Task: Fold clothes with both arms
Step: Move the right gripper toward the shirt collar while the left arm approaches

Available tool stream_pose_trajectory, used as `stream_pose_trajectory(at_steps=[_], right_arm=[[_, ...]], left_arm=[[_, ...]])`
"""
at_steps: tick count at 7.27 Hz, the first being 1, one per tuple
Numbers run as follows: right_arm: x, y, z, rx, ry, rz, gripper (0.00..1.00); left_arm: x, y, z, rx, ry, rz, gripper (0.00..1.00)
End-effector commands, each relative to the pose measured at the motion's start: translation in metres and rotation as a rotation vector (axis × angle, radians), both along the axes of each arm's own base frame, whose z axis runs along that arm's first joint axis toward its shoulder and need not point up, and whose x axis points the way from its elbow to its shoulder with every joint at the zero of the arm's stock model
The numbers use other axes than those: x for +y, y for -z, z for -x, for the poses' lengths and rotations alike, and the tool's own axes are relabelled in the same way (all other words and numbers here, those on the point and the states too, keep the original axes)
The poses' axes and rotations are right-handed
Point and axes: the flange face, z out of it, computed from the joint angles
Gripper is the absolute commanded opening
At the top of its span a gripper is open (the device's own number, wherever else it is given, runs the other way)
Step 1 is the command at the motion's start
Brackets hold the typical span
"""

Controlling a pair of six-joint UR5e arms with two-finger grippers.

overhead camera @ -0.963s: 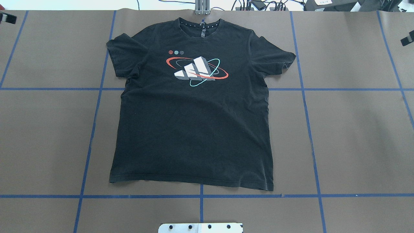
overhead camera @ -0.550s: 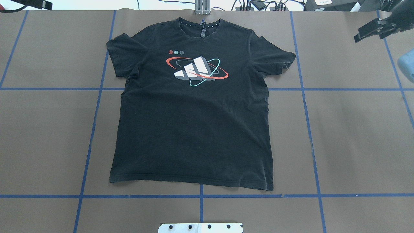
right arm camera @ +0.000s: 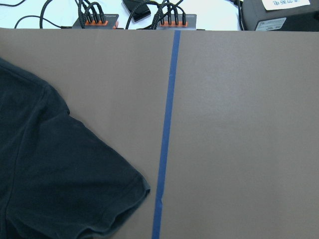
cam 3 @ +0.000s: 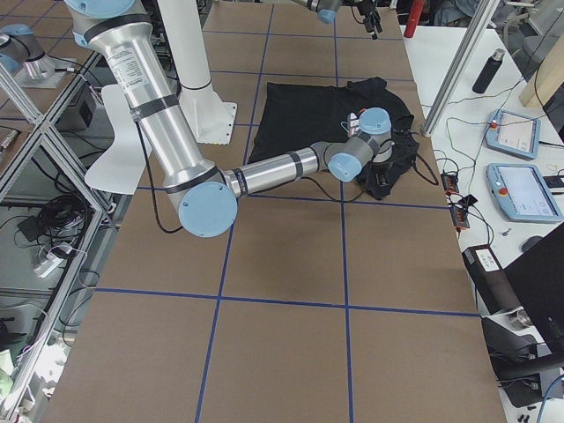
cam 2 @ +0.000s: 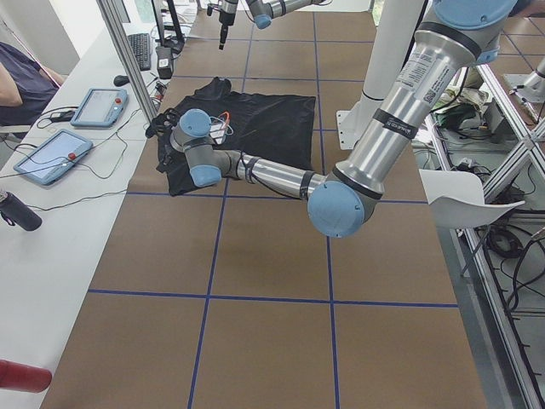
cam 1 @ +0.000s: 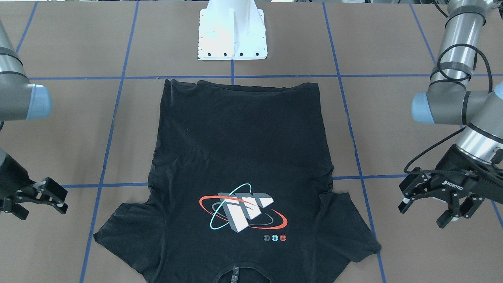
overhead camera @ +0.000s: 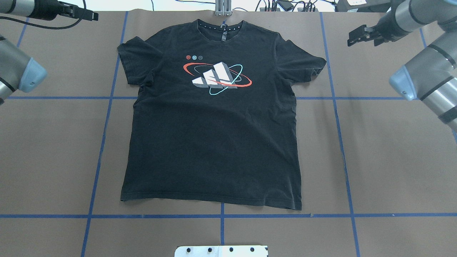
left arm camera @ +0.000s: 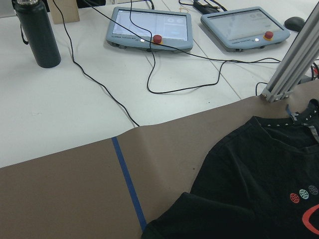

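Left jaws and right jaws stand open, empty, above the worktop (overhead camera: 392, 160). The shirt (overhead camera: 214, 142) lies flat, print up, between them, well apart from each. I judge it light, limp cotton; I'd pinch both layers at the shoulder nearest each jaws

Overhead and front views opposed over the T-shirt (overhead camera: 214, 142); distant end views (wrist cameras seemingly sleeve-close).
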Motion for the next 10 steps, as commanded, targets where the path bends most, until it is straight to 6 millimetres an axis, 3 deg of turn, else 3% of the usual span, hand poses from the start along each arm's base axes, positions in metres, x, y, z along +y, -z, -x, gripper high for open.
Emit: stream_pose_trajectory(at_steps=[1, 2, 3, 4, 6, 7, 10], right_arm=[[-0.022, -0.014, 0.059, -0.029, -0.075, -0.001, 0.97], [-0.026, -0.03, 0.082, -0.049, -0.1, -0.011, 0.95], [-0.025, -0.051, 0.092, -0.06, -0.119, -0.016, 0.92], [-0.022, -0.058, 0.1, -0.06, -0.126, -0.012, 0.88], [-0.013, -0.06, 0.121, -0.041, -0.138, -0.024, 0.8], [-0.01, -0.061, 0.125, -0.044, -0.139, -0.016, 0.61], [-0.007, -0.067, 0.128, -0.031, -0.14, -0.021, 0.48]], left_arm=[[-0.003, 0.002, -0.007, 0.006, -0.001, -0.003, 1.0], [-0.003, 0.003, -0.007, 0.007, -0.001, -0.005, 1.0], [-0.002, 0.003, -0.01, 0.008, -0.006, -0.006, 1.0], [-0.002, 0.004, -0.012, 0.008, -0.008, -0.007, 1.0], [-0.001, 0.004, -0.014, 0.008, -0.011, -0.007, 1.0], [-0.001, 0.004, -0.014, 0.008, -0.011, -0.007, 1.0], [-0.001, 0.004, -0.015, 0.009, -0.012, -0.009, 1.0]])
